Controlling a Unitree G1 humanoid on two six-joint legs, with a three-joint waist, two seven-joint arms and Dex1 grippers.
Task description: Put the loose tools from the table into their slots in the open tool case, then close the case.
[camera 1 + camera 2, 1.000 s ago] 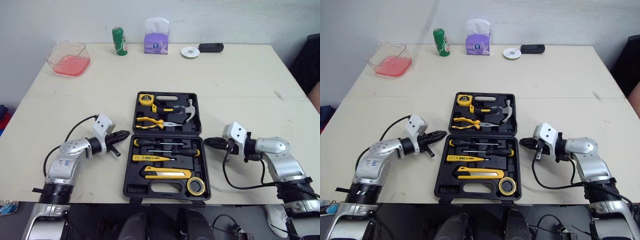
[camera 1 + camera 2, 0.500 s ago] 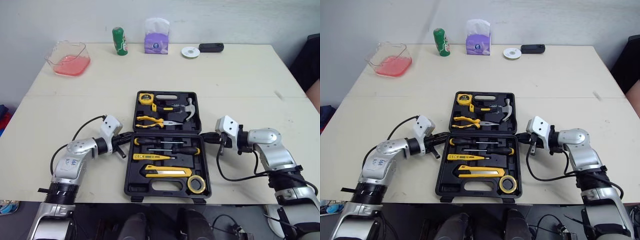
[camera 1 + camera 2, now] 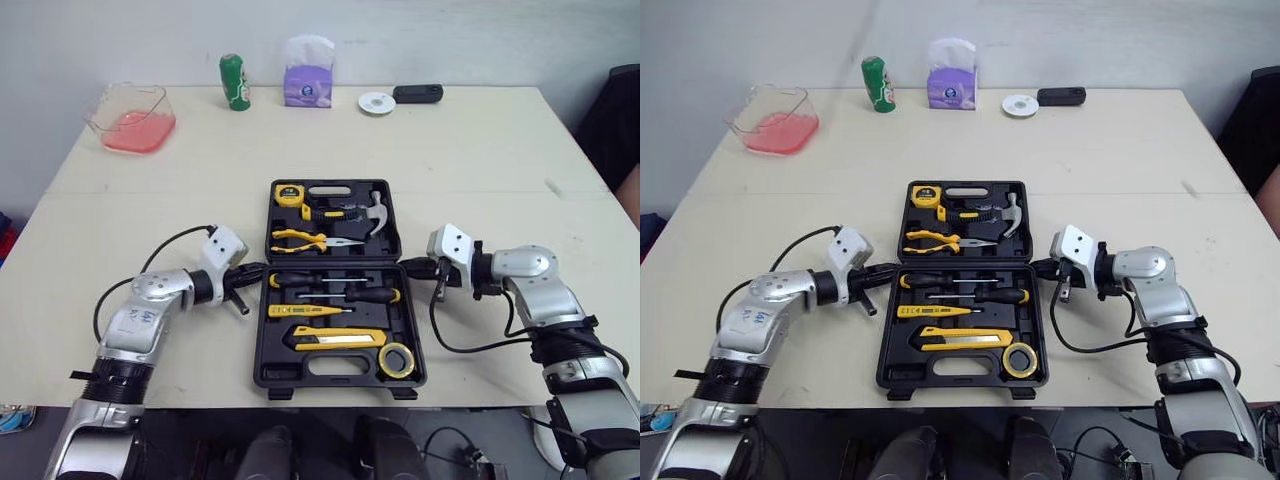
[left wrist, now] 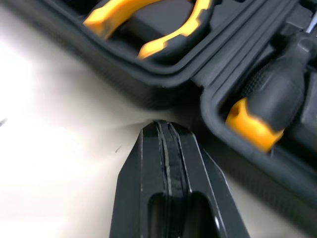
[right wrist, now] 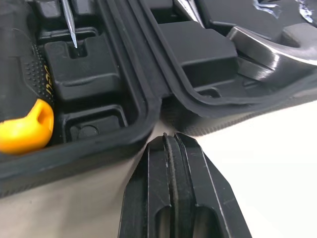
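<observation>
Left gripper [image 3: 258,269] and right gripper [image 3: 408,266] have closed in beside the filled tool case [image 3: 340,381], jaws together; closing looks next.

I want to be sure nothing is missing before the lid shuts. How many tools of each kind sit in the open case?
Black-handled screwdrivers: 2
Yellow tester screwdriver: 1
Utility knife: 1
Tape roll: 1
Pliers: 1
Hammer: 1
Tape measure: 1
Total: 8 that can be made out
</observation>
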